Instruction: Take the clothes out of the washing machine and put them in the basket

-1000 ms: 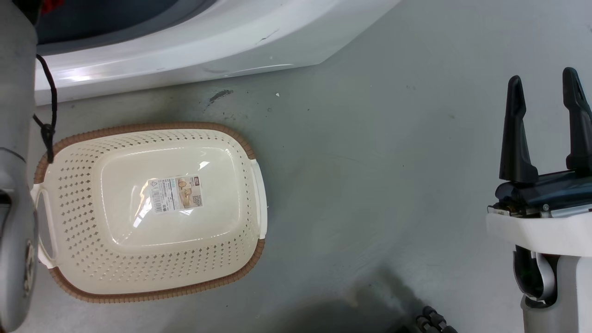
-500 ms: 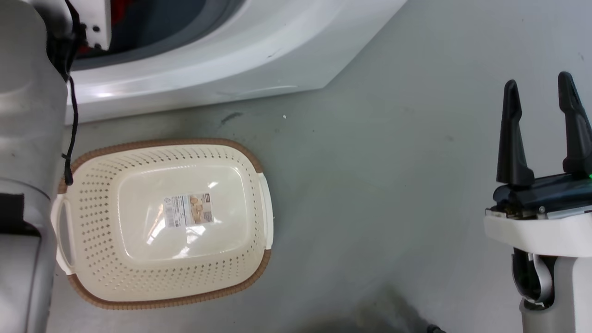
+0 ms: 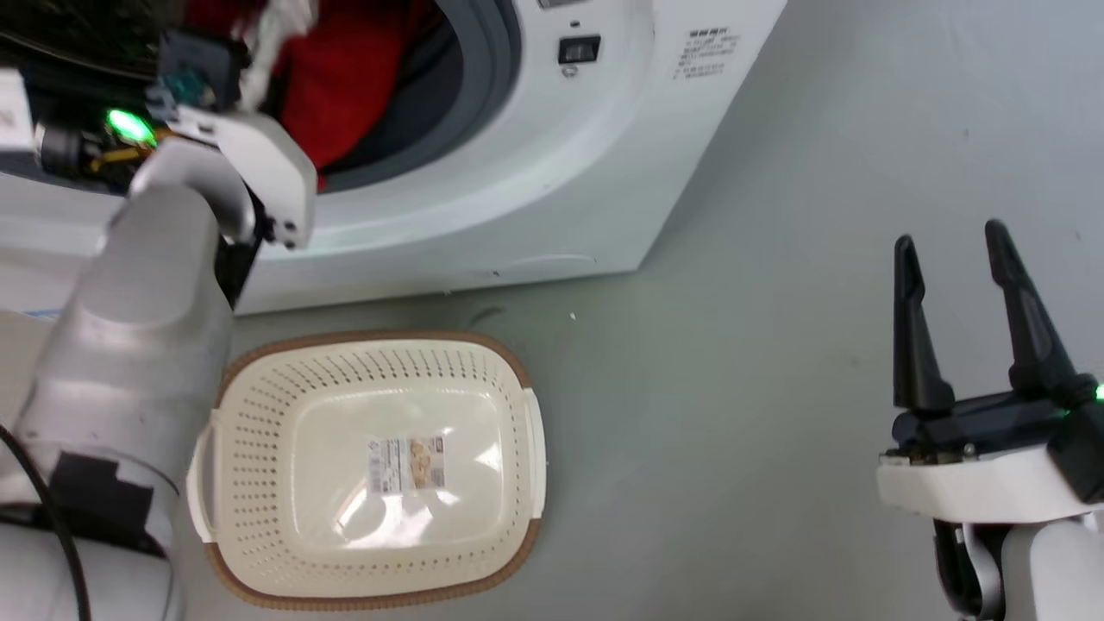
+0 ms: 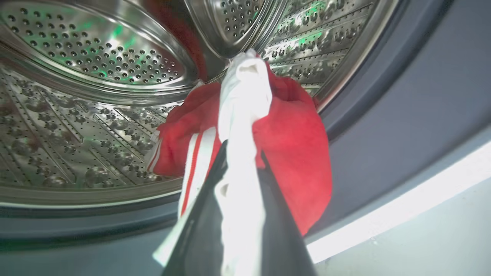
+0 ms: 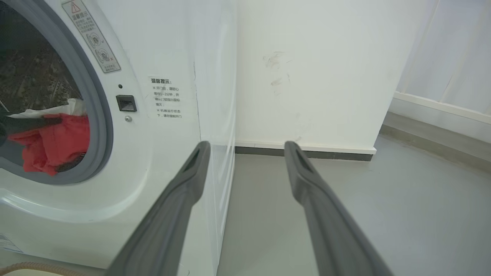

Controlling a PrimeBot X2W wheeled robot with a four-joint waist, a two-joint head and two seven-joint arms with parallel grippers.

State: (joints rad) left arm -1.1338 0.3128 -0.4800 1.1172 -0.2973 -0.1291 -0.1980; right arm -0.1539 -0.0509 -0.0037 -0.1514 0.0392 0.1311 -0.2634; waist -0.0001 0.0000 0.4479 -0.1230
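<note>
Head view: clothes [image 3: 345,95] inside washing machine [image 3: 535,207]

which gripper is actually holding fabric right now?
The left gripper, at the mouth of the washing machine, shut on the red clothes with white trim. The right gripper stands open and empty over the floor.

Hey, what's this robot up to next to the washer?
It is unloading laundry. Its left gripper is at the mouth of the washing machine, jaws shut on the white trim of the red clothes, which hang at the front edge of the steel drum. The basket sits on the floor just in front of the washer and holds no clothes yet. The right gripper is off to the side, jaws open, holding nothing.
</note>
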